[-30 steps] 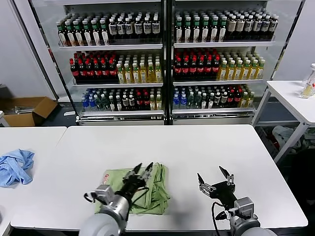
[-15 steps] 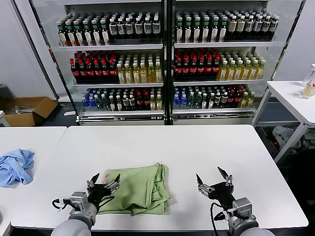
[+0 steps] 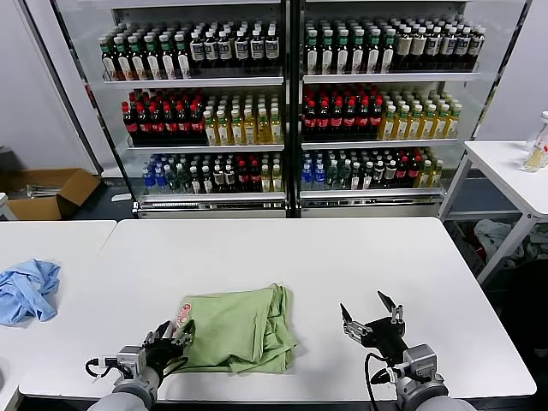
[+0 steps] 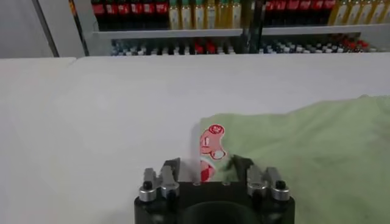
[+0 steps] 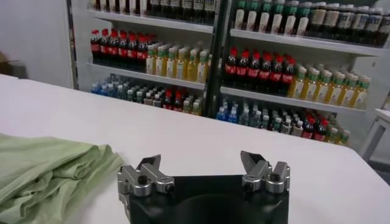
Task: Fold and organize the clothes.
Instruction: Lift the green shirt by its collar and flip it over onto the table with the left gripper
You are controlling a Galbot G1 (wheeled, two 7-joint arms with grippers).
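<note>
The clothes, a light green shirt [image 3: 235, 330], lie folded on the white table [image 3: 282, 248] near its front edge. The shirt's left corner shows a red-and-white print [image 4: 212, 139]. My left gripper [image 3: 175, 330] sits low at that left corner. Its fingers [image 4: 172, 165] stand apart, with the printed corner of the shirt [image 4: 304, 146] lying between them, and one finger touches the fabric. My right gripper [image 3: 362, 308] rests open over bare table to the right of the shirt [image 5: 42, 170], with nothing between its fingertips [image 5: 200, 158].
A crumpled light blue cloth [image 3: 26, 289] lies on the neighbouring table at far left. Glass-fronted shelves of bottles [image 3: 287, 103] stand behind the table. A cardboard box [image 3: 51, 190] sits on the floor at left and a side table [image 3: 514, 167] at right.
My left gripper has drawn back from over the shirt's middle to its left corner, nearer the front edge, and its fingers are a little wider apart. The shirt lies flatter. The right arm has barely moved.
</note>
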